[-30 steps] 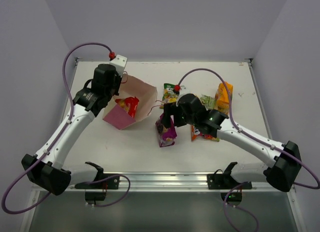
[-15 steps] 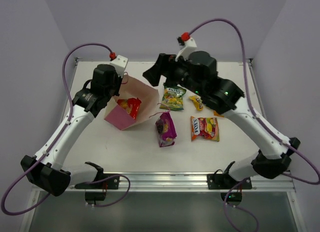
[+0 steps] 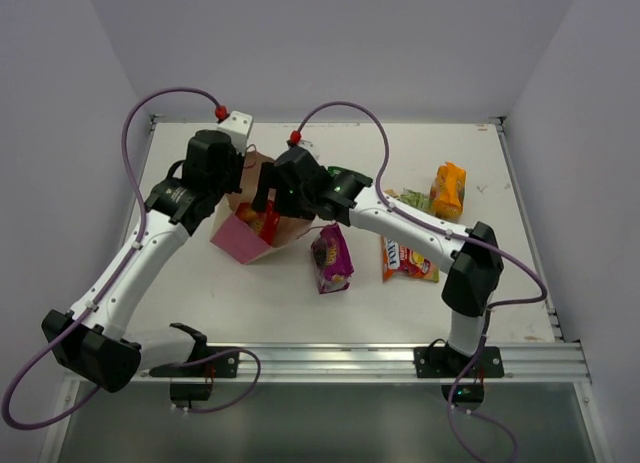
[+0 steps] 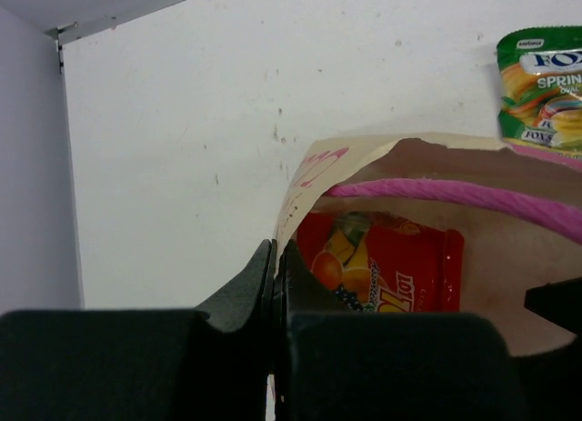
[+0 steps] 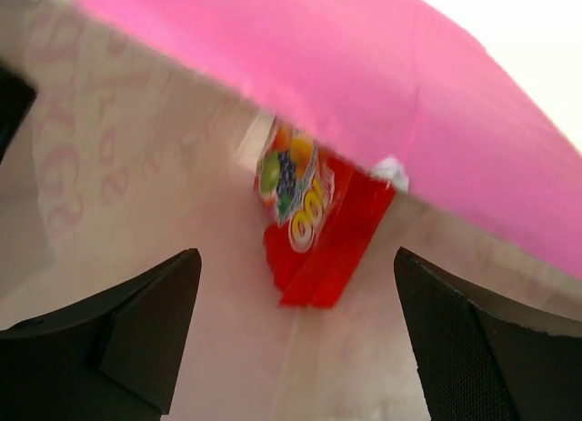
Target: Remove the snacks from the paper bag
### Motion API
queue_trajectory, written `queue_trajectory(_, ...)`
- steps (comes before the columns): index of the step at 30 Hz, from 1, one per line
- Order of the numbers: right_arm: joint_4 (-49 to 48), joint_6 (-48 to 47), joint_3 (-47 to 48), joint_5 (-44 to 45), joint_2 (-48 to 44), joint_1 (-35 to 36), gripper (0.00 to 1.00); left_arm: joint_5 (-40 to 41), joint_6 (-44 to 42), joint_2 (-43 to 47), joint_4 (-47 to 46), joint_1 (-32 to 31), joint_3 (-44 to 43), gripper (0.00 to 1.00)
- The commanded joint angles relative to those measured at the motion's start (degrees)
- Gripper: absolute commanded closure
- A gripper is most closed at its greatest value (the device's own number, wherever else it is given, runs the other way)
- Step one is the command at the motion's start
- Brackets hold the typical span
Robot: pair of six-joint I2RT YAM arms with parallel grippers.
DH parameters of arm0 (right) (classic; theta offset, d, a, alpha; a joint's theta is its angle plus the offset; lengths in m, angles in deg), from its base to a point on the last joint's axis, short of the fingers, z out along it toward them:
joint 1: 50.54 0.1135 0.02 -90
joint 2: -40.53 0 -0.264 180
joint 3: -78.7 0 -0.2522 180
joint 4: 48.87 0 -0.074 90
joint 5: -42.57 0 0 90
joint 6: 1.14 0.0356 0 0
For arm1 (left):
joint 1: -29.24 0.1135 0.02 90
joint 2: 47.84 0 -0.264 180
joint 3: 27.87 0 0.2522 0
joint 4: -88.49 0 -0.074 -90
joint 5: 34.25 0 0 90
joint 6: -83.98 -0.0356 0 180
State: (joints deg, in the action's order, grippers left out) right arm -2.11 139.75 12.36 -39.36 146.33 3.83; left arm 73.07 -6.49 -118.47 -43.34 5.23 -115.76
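The paper bag (image 3: 238, 240) lies tilted on the table, pink outside, mouth facing right. My left gripper (image 3: 236, 179) is shut on the bag's rim (image 4: 293, 195), holding the mouth open under the pink cord handle (image 4: 455, 192). A red packet (image 3: 266, 217) lies inside the bag and shows in both the left wrist view (image 4: 382, 271) and the right wrist view (image 5: 318, 230). My right gripper (image 3: 268, 201) is open and empty inside the bag's mouth (image 5: 300, 335), fingers either side of the red packet, short of it. The pink outer wall (image 5: 346, 103) runs above.
Taken-out snacks lie right of the bag: a magenta-purple packet (image 3: 332, 258), a red-yellow packet (image 3: 408, 261), an orange packet (image 3: 449, 190), a small green candy pack (image 3: 413, 199). A green packet (image 4: 546, 85) lies beyond the bag's mouth. The right arm spans the table's middle.
My right arm left the magenta-purple packet on the table, rose, and swung left into the bag's mouth with its gripper open. My left gripper kept its hold on the bag.
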Motion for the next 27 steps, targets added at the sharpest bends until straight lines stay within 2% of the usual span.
queue_trajectory(1, -2.7, 6.6, 0.5, 5.0, 3.3, -0.1, 0.11, -0.6, 3.9, 1.5, -4.8, 0.4, -0.5, 1.0)
queue_trajectory(6, -3.1, 10.5, 0.8, 5.1, 8.2, -0.1, 0.11, -2.0, 6.1, 1.1, -4.5, 0.4, -0.7, 1.0)
queue_trajectory(9, -5.4, 10.7, 0.4, 5.0, 10.0, -0.1, 0.15, -2.6, 6.6, 1.2, -4.2, 0.4, -0.7, 1.0)
queue_trajectory(12, -8.5, 9.8, -1.0, 5.4, 10.5, -0.1, 0.32, -3.2, 6.7, 1.3, -3.8, 0.4, -0.7, 1.0)
queue_trajectory(13, -9.1, 9.4, -1.1, 5.4, 10.5, -0.2, 0.49, -3.3, 6.7, 1.5, -3.7, 0.4, -0.7, 1.0)
queue_trajectory(15, -11.6, 5.7, -0.9, 4.4, 10.4, -0.2, 0.7, -3.0, 6.6, 1.7, -3.7, 0.4, -0.2, 1.0)
queue_trajectory(16, -11.9, 4.7, -0.3, 3.7, 10.2, -0.3, 0.94, -2.7, 6.5, 2.0, -3.7, 0.4, -0.1, 1.0)
queue_trajectory(17, -12.1, 2.3, 0.5, 3.0, 9.8, -0.4, 1.0, -2.2, 6.4, 2.0, -3.4, 0.4, 0.3, 1.0)
queue_trajectory(27, -20.4, -14.0, -1.9, 1.9, -6.9, -0.4, 1.0, 3.8, 5.5, 2.1, -1.4, 0.4, 2.1, 1.0)
